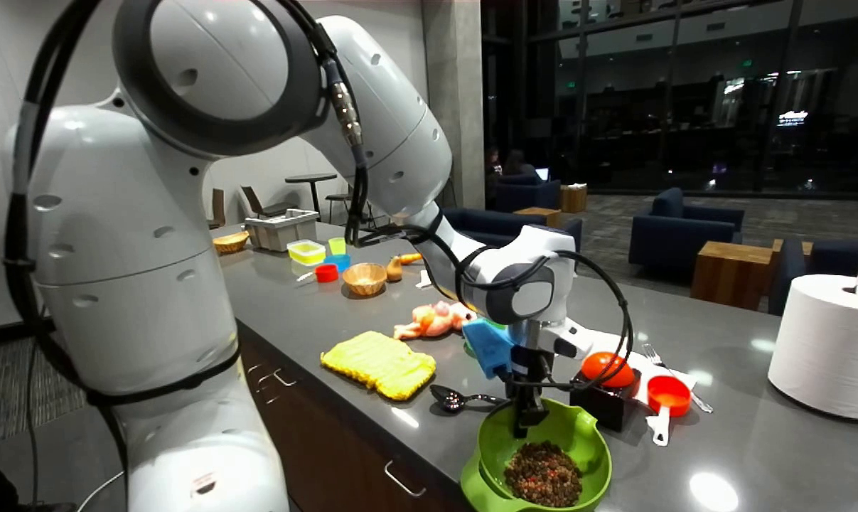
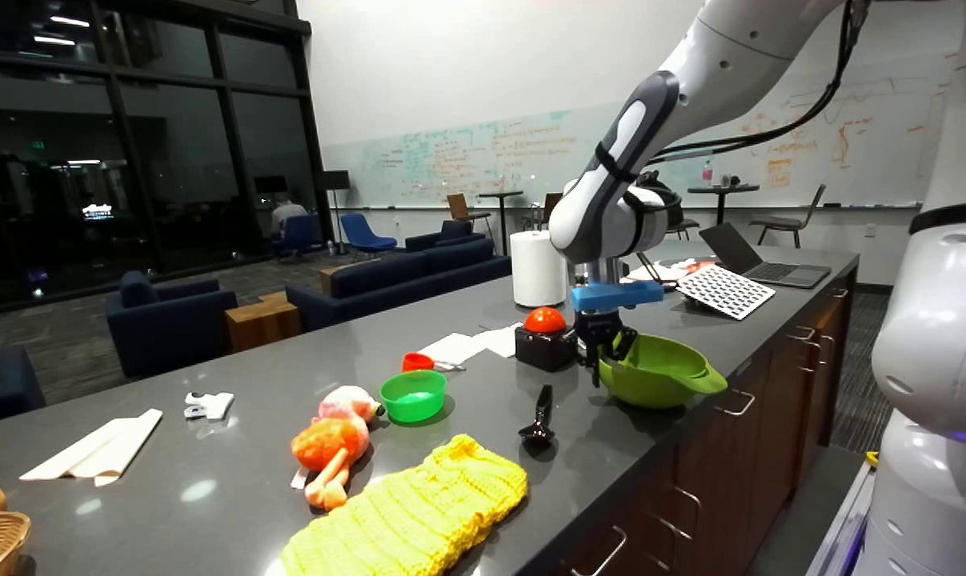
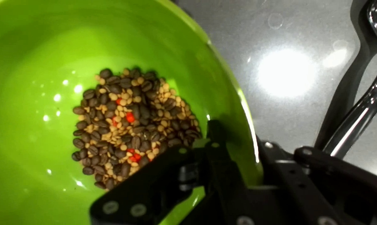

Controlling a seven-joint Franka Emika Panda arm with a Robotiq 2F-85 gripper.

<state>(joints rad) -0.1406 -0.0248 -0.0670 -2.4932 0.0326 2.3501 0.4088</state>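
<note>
In the wrist view the fingers (image 3: 221, 165) straddle the wall of the green bowl (image 3: 35, 140), one inside, one outside, likely because its thin edge is the part they can span; they stand narrowly apart, but whether both press on it I cannot tell. The bean mix (image 3: 132, 131) lies pooled at the bottom, the rounded sides presumably gathering it there. In an exterior view the bowl sits near the edge of the bench (image 1: 763, 455) closest to the arm (image 1: 130, 206), probably for reach. In an exterior view a black box (image 2: 544, 350) props up a red ball (image 2: 545, 320), and a black spoon (image 2: 543, 408) lies near the bowl.
</note>
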